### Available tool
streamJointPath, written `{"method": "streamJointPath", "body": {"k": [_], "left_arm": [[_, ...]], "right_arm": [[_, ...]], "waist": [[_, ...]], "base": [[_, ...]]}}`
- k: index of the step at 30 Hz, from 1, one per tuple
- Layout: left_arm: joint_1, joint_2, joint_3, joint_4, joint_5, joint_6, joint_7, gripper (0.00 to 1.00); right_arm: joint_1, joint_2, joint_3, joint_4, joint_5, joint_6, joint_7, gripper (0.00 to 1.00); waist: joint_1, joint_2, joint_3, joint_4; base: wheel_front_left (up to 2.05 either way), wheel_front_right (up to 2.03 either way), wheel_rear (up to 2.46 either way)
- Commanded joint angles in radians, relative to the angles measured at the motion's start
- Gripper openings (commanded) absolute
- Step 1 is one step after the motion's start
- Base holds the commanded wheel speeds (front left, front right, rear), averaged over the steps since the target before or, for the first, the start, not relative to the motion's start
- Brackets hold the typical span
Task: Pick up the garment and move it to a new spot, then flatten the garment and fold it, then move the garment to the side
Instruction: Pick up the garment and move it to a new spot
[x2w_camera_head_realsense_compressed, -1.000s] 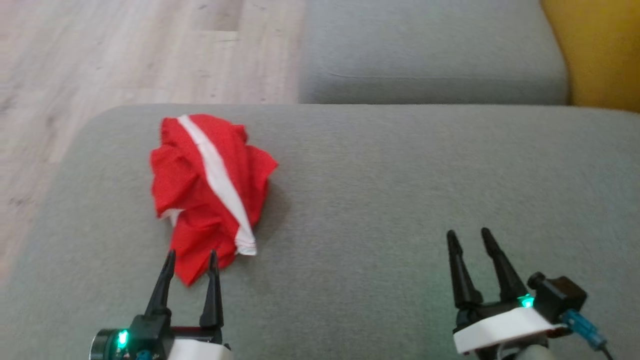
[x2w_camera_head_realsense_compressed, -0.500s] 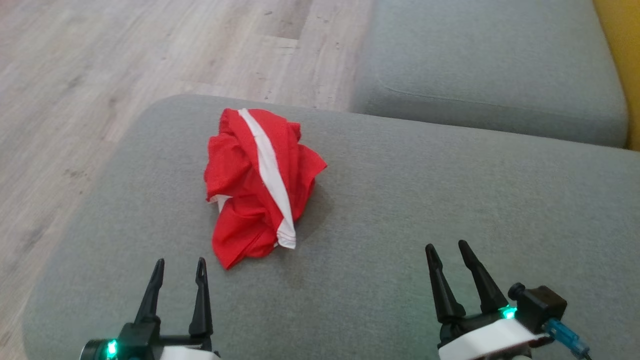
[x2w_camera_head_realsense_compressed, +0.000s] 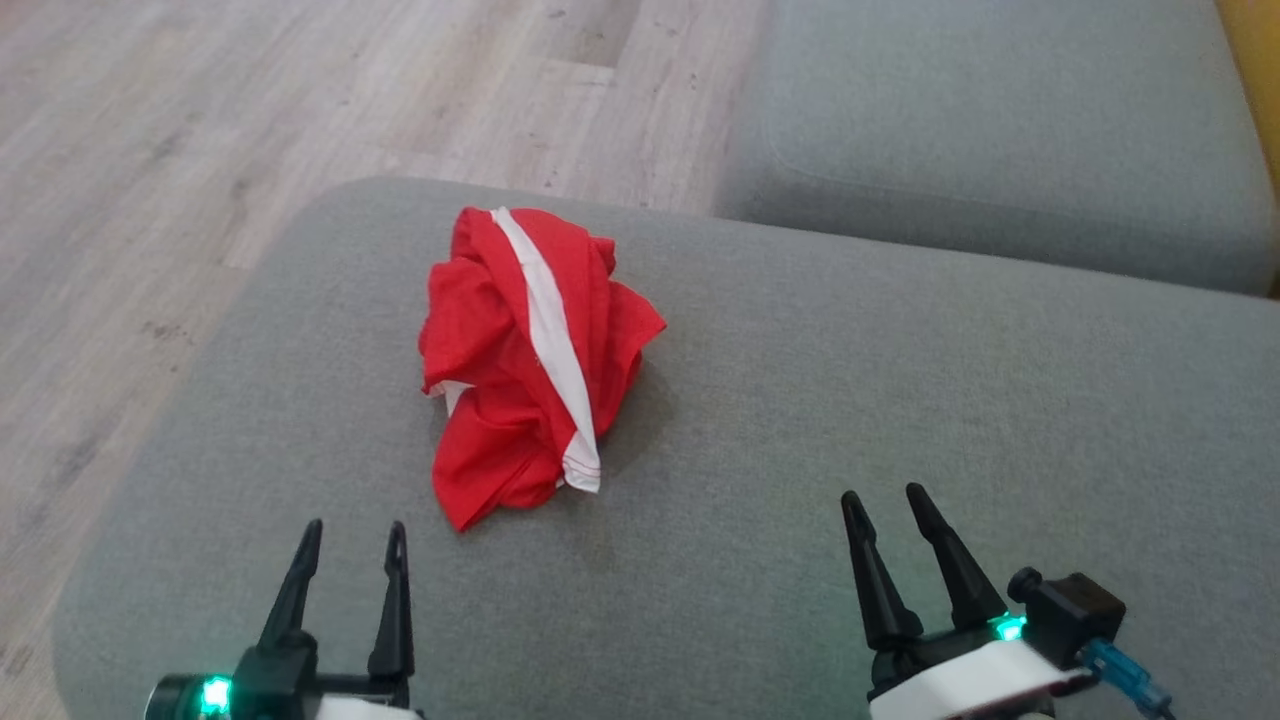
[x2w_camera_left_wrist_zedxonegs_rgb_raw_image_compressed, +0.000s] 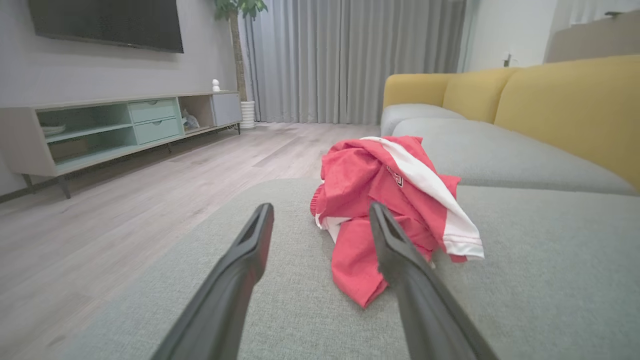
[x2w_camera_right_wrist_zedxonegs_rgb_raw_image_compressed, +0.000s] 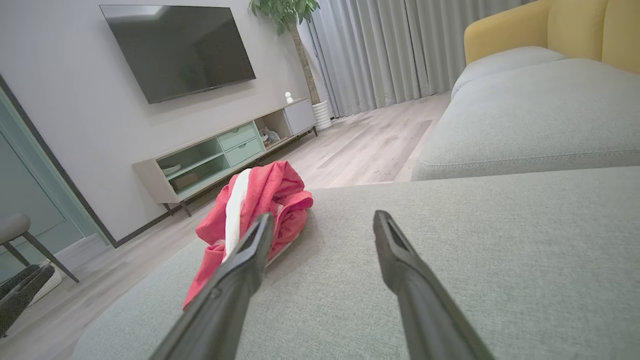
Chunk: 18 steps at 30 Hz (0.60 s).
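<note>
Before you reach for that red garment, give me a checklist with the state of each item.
1. Left fingers open and empty: ok.
2. Right fingers open and empty: ok.
3. Garment lies ahead of the left fingers, untouched: ok.
4. Garment flattened: not ok, it lies crumpled in a heap.
5. Bare cushion to the garment's right for a new spot: ok.
6. Which edge is hem or waistband: cannot tell.
</note>
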Motion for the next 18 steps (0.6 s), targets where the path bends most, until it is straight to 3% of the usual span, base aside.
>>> {"method": "streamJointPath", "body": {"k": [1,4,10,15,18], "left_arm": [[-0.078,0.021,0.019,-0.018,0.018,-0.011,-0.009,1.0],[-0.158,0.046,-0.009,0.001,0.039,-0.044,0.023,1.0],[-0.426,0.099,-0.062,0.053,0.04,-0.122,0.227,1.0],[-0.641,0.124,-0.096,0.149,-0.006,-0.144,0.438,1.0],[-0.727,0.143,-0.116,0.205,-0.041,-0.149,0.507,1.0]], "right_arm": [[-0.038,-0.008,0.019,-0.031,0.004,-0.001,-0.011,1.0],[-0.046,-0.008,0.011,-0.034,0.0,-0.001,-0.011,1.0],[-0.09,-0.008,-0.008,-0.047,-0.022,-0.001,-0.011,1.0],[-0.135,-0.008,-0.007,-0.053,-0.029,-0.001,-0.011,1.0],[-0.157,-0.008,-0.005,-0.052,-0.023,-0.001,-0.011,1.0]], "waist": [[0.0,0.0,0.016,-0.015],[0.0,0.0,0.041,-0.03],[0.0,0.0,0.135,-0.064],[0.0,0.0,0.211,-0.103],[0.0,0.0,0.241,-0.132]], "base": [[0.0,0.0,0.0],[0.0,0.0,0.0],[0.0,0.0,0.0],[0.0,0.0,0.0],[0.0,0.0,0.0]]}}
